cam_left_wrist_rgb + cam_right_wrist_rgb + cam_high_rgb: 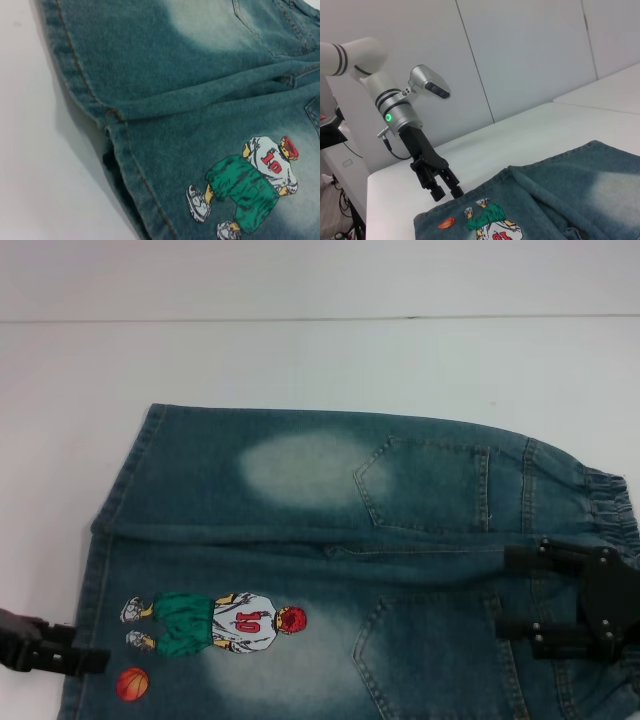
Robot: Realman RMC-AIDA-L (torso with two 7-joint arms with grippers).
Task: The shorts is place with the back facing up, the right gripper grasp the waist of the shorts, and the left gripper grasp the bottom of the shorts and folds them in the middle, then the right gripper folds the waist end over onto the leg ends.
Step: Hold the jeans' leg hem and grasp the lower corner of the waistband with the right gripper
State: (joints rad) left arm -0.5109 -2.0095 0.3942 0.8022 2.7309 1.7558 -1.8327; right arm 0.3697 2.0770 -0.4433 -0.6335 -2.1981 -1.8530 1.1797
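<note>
As the shorts lie, waist points right.

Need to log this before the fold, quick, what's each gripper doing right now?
Left gripper: open, fingers at the leg hem of the shorts, nothing held.
Right gripper: open over the waist, nothing held.

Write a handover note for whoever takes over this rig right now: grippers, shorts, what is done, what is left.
Left gripper: black two-finger gripper, open, down at the stitched leg hems, beside the orange ball print; no grasp visible.
Right gripper: black boxy gripper, open, over the ruffled elastic waist.
Blue-green washed denim shorts: flat on the white table, back pockets up, waist on the robot's right, hems on its left.
Done: both grippers positioned at their ends.
Left: grasp both ends, fold in the middle, then fold the waist onto the leg ends.
</note>
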